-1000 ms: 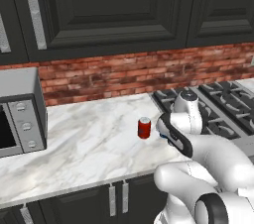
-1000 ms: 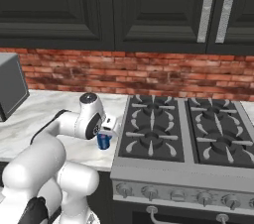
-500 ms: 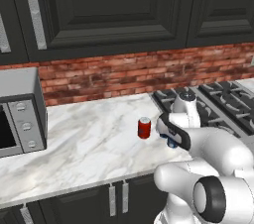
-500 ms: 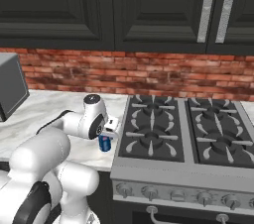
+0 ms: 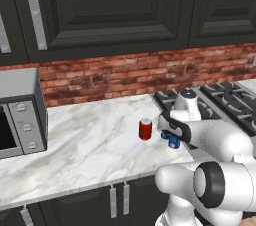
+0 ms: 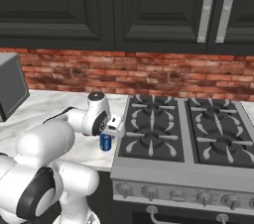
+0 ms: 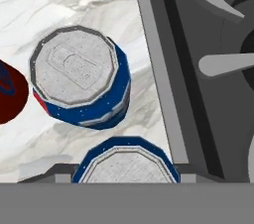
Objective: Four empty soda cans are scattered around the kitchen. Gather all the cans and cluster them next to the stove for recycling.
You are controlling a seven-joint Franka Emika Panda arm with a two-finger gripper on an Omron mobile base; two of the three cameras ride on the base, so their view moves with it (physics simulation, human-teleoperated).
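My gripper [image 5: 173,136] hangs low over the white marble counter [image 5: 90,145], right at the stove's [image 5: 225,101] left edge. It is shut on a blue soda can [image 6: 105,141] that stands upright at counter level. In the hand view this held can [image 7: 126,163] sits between my fingertips at the bottom. A second blue can [image 7: 79,79] stands just beyond it, close to the stove's [image 7: 198,69] rim. A red can [image 5: 145,129] stands upright a little to the left, with its edge [image 7: 10,91] in the hand view.
A grey microwave [image 5: 20,115] stands at the counter's left end. A red brick wall [image 5: 125,75] and dark upper cabinets [image 5: 115,5] close off the back. The stove's black grates [image 6: 173,134] and front knobs [image 6: 198,196] lie to the right.
The arm's elbow has swung upward. The hand with the blue can has shifted only slightly beside the stove. The red can has not moved.
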